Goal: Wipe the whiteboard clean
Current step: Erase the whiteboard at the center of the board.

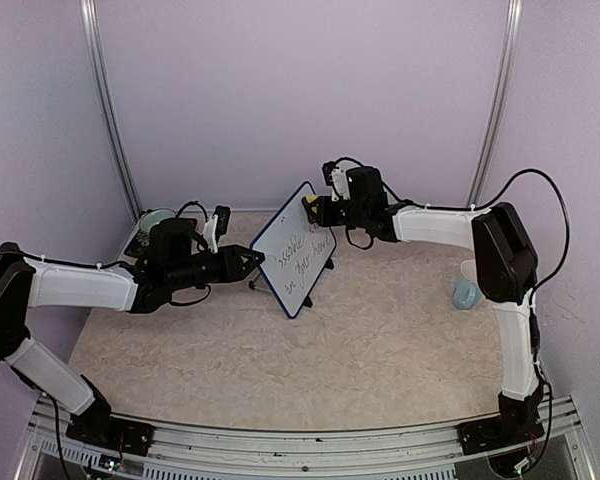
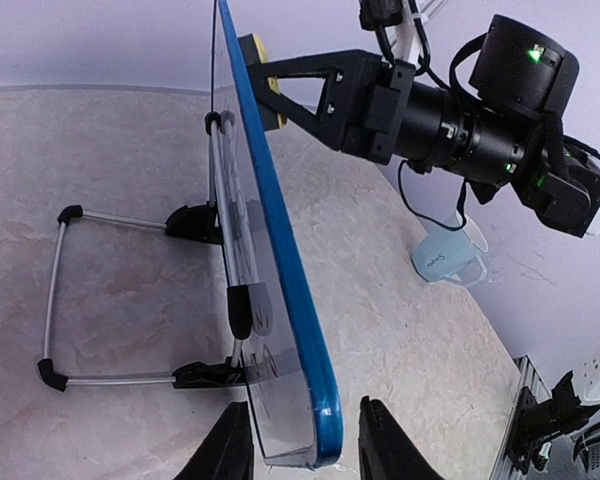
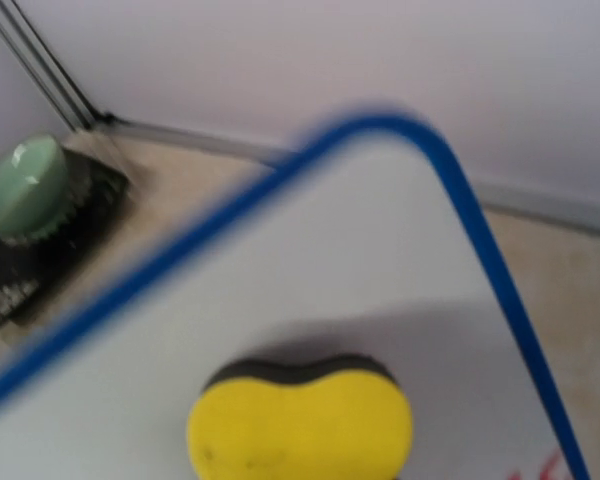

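Found board [image 1: 298, 262] mid-table, leaning back on wire stand [image 2: 55, 300], face turned right and near. Carries writing [image 1: 308, 252] across the middle; no wiped patch visible.

Noted right claw [image 1: 315, 210] clamped on sponge [image 3: 300, 425], with sponge flat against the face at the far top corner. Noted left claw [image 2: 305, 420] at the board's left edge, jaws parted astride the blue frame. Possibly brushing the back side, hard to tell from the wrist view, but not pinching.

Judged as the start of the first wipe.
- Keep sponge flat.
- Sweep down from the corner through the writing in overlapping passes.
- Go easy on pressure: risks sliding or tipping the board on its thin stand.
- Close left claw on the frame first, or at least hold it there as a backstop.
- Stay inside the frame to avoid snagging the sponge on the rim.
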Tool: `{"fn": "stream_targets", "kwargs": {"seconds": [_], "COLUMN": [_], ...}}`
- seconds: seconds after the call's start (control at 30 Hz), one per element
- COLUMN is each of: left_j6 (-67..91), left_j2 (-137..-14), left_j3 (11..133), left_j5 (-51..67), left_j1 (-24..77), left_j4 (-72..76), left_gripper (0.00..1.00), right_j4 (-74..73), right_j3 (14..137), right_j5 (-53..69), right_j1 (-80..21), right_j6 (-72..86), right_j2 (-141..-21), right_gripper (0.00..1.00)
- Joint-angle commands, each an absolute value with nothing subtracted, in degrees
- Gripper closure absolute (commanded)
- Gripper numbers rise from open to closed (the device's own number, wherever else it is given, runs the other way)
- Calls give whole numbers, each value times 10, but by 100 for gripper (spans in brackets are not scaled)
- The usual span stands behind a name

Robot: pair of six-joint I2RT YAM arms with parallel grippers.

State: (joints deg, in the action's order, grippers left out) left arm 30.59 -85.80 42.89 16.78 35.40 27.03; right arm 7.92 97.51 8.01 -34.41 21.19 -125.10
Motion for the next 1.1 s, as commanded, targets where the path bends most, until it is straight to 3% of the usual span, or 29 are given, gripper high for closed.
{"fn": "stream_targets", "kwargs": {"seconds": [0.0, 0.4, 0.9, 1.07], "left_j6": [302, 301, 301, 301], "left_j2": [-845, -838, -831, -826], "left_j3": [423, 420, 415, 413], "left_j5": [173, 169, 162, 160], "left_j1": [355, 355, 353, 352], "left_j4": [277, 278, 281, 282], "left_gripper": [63, 64, 64, 74], "right_j4": [54, 66, 120, 146], "right_j3": [1014, 943, 799, 762], "right_j5": [83, 65, 66, 66], "right_j1": [-350, -342, -344, -382], "right_j6": [200, 202, 201, 160], "right_j2": [-1269, -1288, -1200, -1171], "right_gripper": [92, 92, 93, 93]}}
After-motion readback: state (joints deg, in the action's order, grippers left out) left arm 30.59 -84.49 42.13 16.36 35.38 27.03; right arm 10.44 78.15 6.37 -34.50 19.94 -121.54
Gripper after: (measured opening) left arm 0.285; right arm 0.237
